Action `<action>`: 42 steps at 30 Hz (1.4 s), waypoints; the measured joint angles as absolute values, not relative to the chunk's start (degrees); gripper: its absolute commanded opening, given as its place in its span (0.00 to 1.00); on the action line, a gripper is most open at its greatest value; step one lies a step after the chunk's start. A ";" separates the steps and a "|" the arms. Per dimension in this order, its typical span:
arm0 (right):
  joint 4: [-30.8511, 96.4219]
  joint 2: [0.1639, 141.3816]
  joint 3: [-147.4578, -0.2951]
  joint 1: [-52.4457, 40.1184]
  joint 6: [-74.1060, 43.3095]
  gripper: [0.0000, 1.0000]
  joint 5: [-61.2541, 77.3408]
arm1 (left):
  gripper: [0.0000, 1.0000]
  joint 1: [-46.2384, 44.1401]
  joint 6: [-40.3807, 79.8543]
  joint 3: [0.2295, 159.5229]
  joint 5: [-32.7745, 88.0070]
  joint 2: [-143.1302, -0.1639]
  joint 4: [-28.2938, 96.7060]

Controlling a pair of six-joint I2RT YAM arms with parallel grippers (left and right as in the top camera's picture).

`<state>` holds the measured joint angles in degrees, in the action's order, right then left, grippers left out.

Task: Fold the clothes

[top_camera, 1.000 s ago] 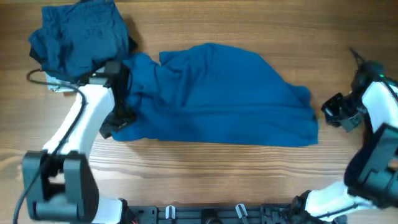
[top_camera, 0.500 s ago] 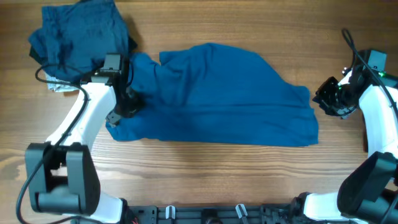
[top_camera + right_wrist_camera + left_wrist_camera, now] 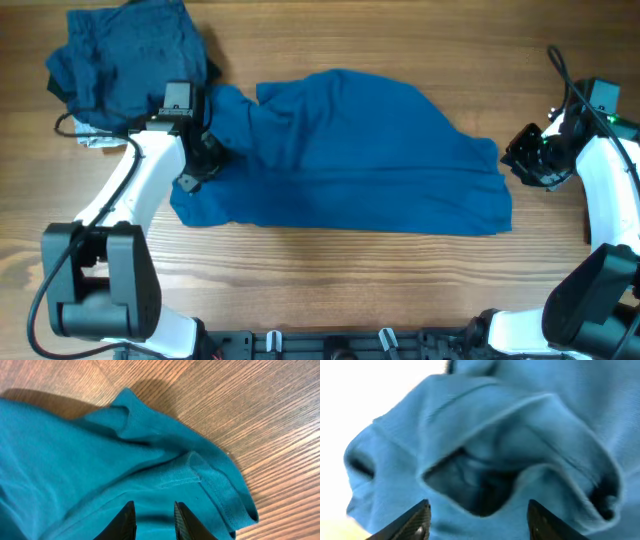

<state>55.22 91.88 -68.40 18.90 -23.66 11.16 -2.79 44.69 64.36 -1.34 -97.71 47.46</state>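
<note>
Left gripper (image 3: 477, 515) and right gripper (image 3: 154, 520) are hovering parted, empty, over the rumpled medium-blue fabric shirt (image 3: 370, 150); bunched layers are risking a double-layer grab.

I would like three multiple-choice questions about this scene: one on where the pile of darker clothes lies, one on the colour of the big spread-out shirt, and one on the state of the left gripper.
1. In the overhead view, where on the table is the pile of darker clothes?
A. upper left
B. centre
C. lower right

2. What colour is the large shirt spread across the middle?
A. red
B. white
C. medium blue

3. In what state is the left gripper?
A. shut tight
B. open, over a fold of the shirt
C. closed on a black garment

Answers:
1 A: the heap sits at the picture's upper left, next to the shirt's left end.
2 C: the fabric is medium blue in all three views.
3 B: the left wrist view shows the jaws wide apart, with a blue fold beyond them.
</note>
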 measured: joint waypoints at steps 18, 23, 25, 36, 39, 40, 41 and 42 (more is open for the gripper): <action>55.75 91.88 -68.40 18.90 -23.66 0.26 11.16 | 0.04 -0.36 51.42 64.36 -0.54 -102.08 38.02; 55.77 91.88 -68.40 18.90 -23.66 0.26 11.16 | 0.04 -0.36 51.57 64.36 -4.62 -102.08 36.18; 55.77 91.88 -68.40 18.90 -23.66 0.26 11.16 | 0.04 -0.36 51.57 64.36 -7.09 -102.08 36.07; 55.35 91.88 -68.40 18.90 -23.64 0.19 11.16 | 0.57 -0.36 49.15 64.36 -18.35 -102.13 30.20; 54.78 91.88 -68.40 18.90 -23.24 0.13 11.60 | 0.61 -0.36 48.51 64.36 -18.65 -102.10 29.76; 54.48 91.88 -68.40 18.90 -23.11 0.14 11.75 | 0.66 -0.36 48.12 64.36 -18.65 -101.95 30.04; 53.74 91.88 -68.40 18.90 -22.79 0.17 12.29 | 0.71 -0.36 47.68 64.36 -18.63 -101.49 30.48; 53.19 91.88 -68.40 18.90 -22.59 0.24 12.91 | 0.77 -0.36 47.03 64.36 -18.65 -100.62 30.79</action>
<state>53.19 91.88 -68.40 18.90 -22.59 12.91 -0.36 47.03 64.36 -18.65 -100.62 30.79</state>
